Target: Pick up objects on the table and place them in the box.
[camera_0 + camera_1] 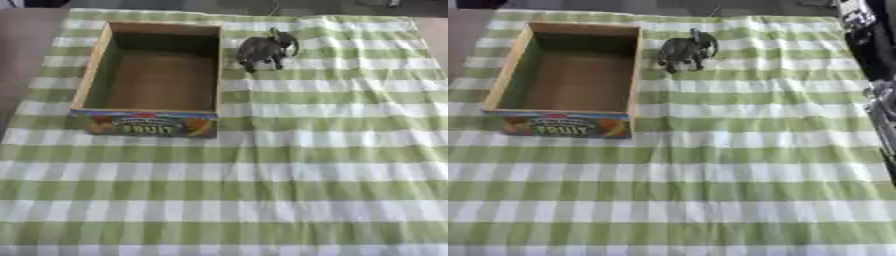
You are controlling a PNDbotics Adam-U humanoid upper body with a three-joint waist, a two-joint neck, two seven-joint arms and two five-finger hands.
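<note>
showing only rightward: right arm [874,55]

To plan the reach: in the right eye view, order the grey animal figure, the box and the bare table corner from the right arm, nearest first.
1. Grey animal figure, beside the box, nearest the right arm.
2. Box, upper left.
3. Bare table corner, far left.

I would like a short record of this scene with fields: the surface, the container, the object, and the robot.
surface: green and white checked cloth covering the table
container: open wooden box with a colourful FRUIT label on its near wall, at the far left; empty inside
object: small dark grey animal figurine, standing on the cloth just right of the box, apart from it
robot: black and silver arm at the right edge, right eye view only; no robot hand visible
</note>
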